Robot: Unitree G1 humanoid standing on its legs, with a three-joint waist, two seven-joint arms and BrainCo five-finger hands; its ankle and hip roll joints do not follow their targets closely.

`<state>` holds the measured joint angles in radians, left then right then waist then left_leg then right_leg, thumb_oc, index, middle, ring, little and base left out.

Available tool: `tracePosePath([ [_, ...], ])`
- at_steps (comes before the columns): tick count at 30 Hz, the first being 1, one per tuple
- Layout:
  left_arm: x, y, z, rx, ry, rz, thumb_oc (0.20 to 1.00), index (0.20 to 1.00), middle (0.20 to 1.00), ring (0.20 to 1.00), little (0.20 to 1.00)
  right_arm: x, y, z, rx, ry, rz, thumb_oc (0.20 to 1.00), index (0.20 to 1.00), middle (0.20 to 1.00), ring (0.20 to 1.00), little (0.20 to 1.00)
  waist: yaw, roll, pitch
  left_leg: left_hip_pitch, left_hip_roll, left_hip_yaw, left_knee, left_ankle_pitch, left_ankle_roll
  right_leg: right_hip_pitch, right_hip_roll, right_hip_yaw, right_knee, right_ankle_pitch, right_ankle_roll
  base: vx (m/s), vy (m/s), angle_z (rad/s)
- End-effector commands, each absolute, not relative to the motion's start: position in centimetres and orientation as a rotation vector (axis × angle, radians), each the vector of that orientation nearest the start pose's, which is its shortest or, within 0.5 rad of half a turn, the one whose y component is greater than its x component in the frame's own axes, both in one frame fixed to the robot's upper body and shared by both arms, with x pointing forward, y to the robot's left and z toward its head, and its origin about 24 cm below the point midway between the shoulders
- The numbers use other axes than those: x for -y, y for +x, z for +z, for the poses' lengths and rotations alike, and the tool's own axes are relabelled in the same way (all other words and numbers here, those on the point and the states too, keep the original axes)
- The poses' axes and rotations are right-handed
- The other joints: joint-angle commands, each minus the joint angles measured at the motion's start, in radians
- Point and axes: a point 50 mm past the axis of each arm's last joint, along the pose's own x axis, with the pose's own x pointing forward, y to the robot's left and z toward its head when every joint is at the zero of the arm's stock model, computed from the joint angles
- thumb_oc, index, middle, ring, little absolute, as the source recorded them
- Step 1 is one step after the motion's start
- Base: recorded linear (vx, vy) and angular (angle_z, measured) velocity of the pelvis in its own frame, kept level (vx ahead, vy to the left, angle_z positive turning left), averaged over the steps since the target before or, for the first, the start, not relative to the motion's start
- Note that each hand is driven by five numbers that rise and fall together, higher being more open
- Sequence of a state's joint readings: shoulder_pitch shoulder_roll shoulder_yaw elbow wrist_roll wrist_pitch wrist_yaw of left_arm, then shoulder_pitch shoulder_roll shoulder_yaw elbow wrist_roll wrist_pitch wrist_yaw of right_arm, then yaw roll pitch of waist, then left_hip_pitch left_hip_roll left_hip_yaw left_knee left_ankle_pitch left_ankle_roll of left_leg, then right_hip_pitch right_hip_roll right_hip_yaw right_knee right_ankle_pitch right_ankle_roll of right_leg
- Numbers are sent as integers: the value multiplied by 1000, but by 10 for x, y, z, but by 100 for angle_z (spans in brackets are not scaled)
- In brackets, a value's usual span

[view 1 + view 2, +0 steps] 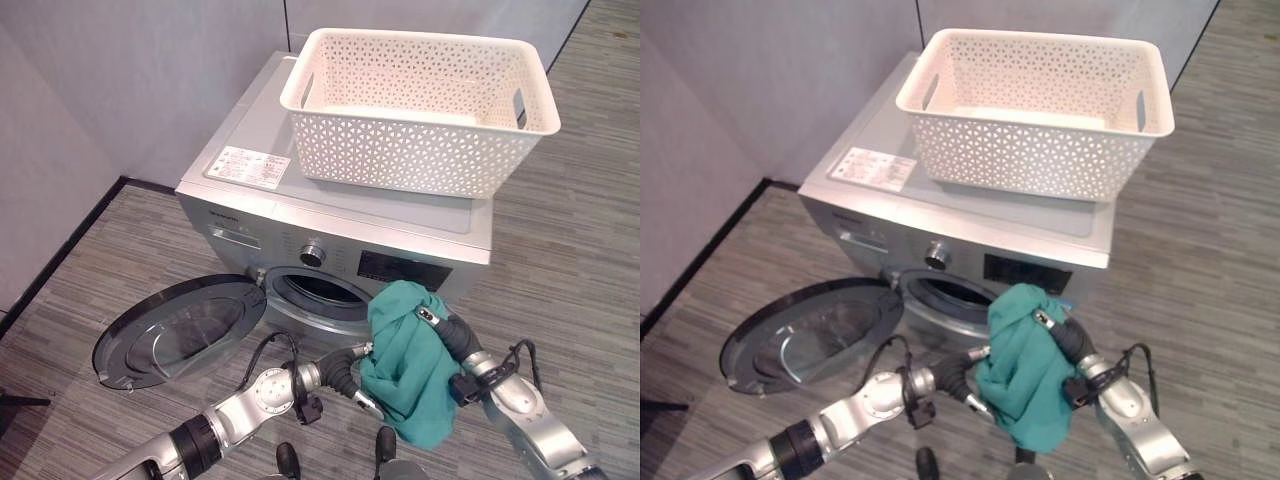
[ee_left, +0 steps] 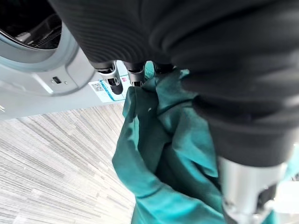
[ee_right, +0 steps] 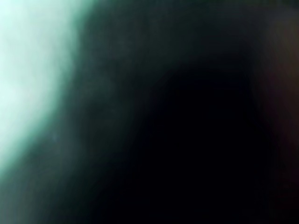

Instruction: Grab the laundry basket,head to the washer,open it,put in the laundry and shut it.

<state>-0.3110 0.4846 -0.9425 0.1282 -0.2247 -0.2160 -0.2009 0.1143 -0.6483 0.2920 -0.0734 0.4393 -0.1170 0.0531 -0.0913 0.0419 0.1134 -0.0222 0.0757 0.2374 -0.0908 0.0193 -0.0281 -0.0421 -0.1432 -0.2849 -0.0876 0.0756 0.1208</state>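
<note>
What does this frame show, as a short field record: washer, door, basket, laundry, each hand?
washer: silver front loader, on the floor by the wall
door: swung fully open to the robot's left
basket: white lattice basket on the washer's top
laundry: green cloth held in front of the drum opening, not yet inside
left hand: against the cloth, fingers open
right hand: closed on the cloth

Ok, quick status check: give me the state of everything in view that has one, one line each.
Washer: upright on the floor, drum opening uncovered.
Washer door: swung fully open to the robot's left.
Laundry basket: upright on top of the washer.
Green cloth: bunched, held up before the drum opening, not yet inside.
Left hand: against the cloth.
Right hand: closed on the cloth.
</note>
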Motion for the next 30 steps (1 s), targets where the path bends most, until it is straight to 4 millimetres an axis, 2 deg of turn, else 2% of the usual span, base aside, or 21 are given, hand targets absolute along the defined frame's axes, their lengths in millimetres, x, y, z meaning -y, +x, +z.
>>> tracePosePath([
  [1, -30, 221, 29, 120, 373, -1151, 1000, 1000, 1000, 1000, 1000, 197, 228, 77, 110, -111, 331, 200, 200, 200, 200, 200, 1, -75, -22, 3, -11, 3, 4, -66, -11, 66, -25, 23, 25, -119, 34, -7, 22, 4],
  [4, -13, 223, 26, 117, 361, -1141, 1000, 1000, 1000, 1000, 1000, 197, 229, 80, 124, -106, 315, 200, 200, 200, 200, 200, -5, -77, -22, 3, -14, 2, 4, -67, -9, 67, -26, 23, 25, -118, 33, -9, 12, 3],
  [7, 21, 224, 23, 76, 263, -1115, 1000, 1000, 1000, 1000, 1000, 193, 233, 80, 132, -85, 286, 200, 200, 200, 200, 200, -17, -79, -22, 1, -16, 2, 4, -67, -6, 66, -28, 23, 23, -115, 31, -11, 3, 0],
  [16, 46, 221, 25, 94, 280, -1147, 1000, 1000, 1000, 1000, 1000, 188, 238, 77, 129, -97, 270, 200, 200, 200, 200, 200, -30, -75, -20, -8, -23, 4, 4, -65, -2, 57, -34, 22, 23, -108, 31, 0, 0, 0],
  [23, 49, 223, 28, 123, 299, -1139, 1000, 1000, 1000, 1000, 1000, 183, 241, 73, 117, -104, 273, 200, 200, 200, 200, 200, -32, -71, -17, -11, -30, 3, 4, -67, 1, 54, -41, 20, 24, -103, 34, 0, 0, 0],
  [24, 49, 224, 27, 122, 299, -1129, 649, 649, 649, 649, 649, 182, 240, 72, 115, -100, 271, 200, 200, 200, 200, 200, -32, -71, -17, -11, -31, 4, 4, -68, 1, 54, -42, 19, 24, -102, 35, 0, 0, 0],
  [25, 48, 224, 26, 114, 293, -1118, 498, 498, 498, 498, 498, 182, 240, 71, 112, -101, 272, 200, 200, 200, 200, 200, -31, -71, -14, -8, -33, 4, 4, -71, 2, 56, -43, 18, 25, -104, 36, 0, 0, 0],
  [27, 46, 227, 25, 108, 282, -1090, 379, 379, 379, 379, 379, 181, 239, 71, 113, -95, 272, 200, 200, 200, 200, 200, -30, -72, -13, -11, -35, 4, 4, -71, 3, 54, -45, 17, 26, -104, 37, -1, 7, 2],
  [28, 46, 227, 25, 108, 282, -1090, 200, 200, 200, 200, 200, 181, 239, 71, 113, -95, 273, 200, 200, 200, 200, 200, -30, -72, -13, -11, -35, 4, 4, -71, 3, 54, -45, 17, 27, -104, 37, 0, 0, 0],
  [30, 42, 230, 24, 100, 269, -1047, 200, 200, 200, 200, 200, 180, 239, 70, 111, -87, 273, 200, 200, 200, 200, 200, -27, -73, -10, -15, -36, 4, 4, -71, 3, 49, -48, 18, 28, -101, 38, -22, 12, 3],
])
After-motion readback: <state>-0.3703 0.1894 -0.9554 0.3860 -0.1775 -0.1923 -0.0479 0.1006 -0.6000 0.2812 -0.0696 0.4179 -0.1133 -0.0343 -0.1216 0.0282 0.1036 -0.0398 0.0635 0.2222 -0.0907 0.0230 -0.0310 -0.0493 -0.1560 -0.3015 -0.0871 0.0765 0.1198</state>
